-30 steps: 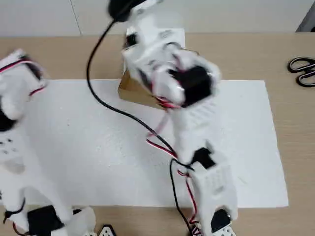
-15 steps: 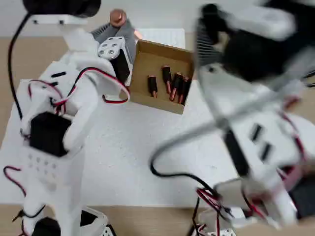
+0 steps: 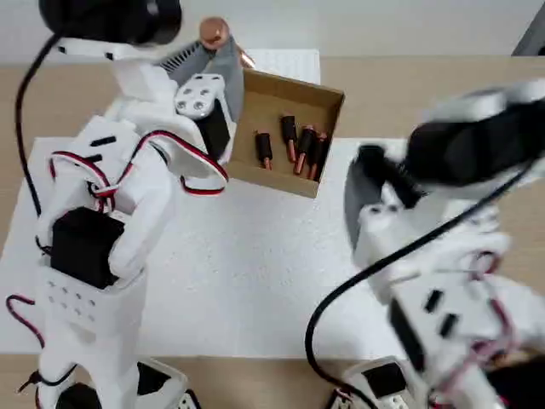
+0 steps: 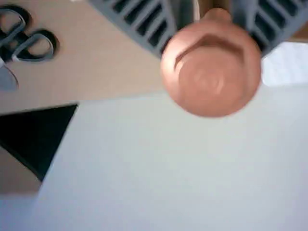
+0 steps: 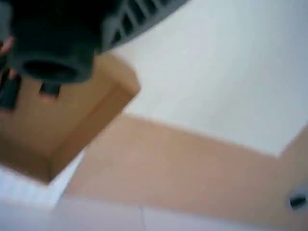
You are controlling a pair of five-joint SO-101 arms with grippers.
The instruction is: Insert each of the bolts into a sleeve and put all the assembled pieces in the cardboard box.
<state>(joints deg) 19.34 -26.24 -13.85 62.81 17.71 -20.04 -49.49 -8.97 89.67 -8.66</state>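
Observation:
The cardboard box (image 3: pixel 328 102) lies open at the back of the white mat, with several bolt-and-sleeve pieces (image 3: pixel 294 141) inside. My left gripper (image 3: pixel 213 49) hovers just beyond the box's left wall, shut on a copper bolt (image 3: pixel 212 31) whose round head (image 4: pixel 211 72) faces the wrist camera between grey fingers (image 4: pixel 137 19). My right gripper (image 3: pixel 364 183) is over the mat to the right of the box. In the right wrist view it holds a black sleeve (image 5: pixel 50 50), open end outward, above the box (image 5: pixel 82 130).
A white foam mat (image 3: pixel 255 273) covers the middle of the wooden table (image 3: pixel 426 94). Scissors (image 4: pixel 24 41) lie on the wood away from the mat. Both arm bases stand at the near edge, and a black cable (image 3: pixel 400 256) hangs off the right arm.
The left arm swung in from the left edge to the box's left side with the bolt. The right arm pulled back from over the box toward the right front.

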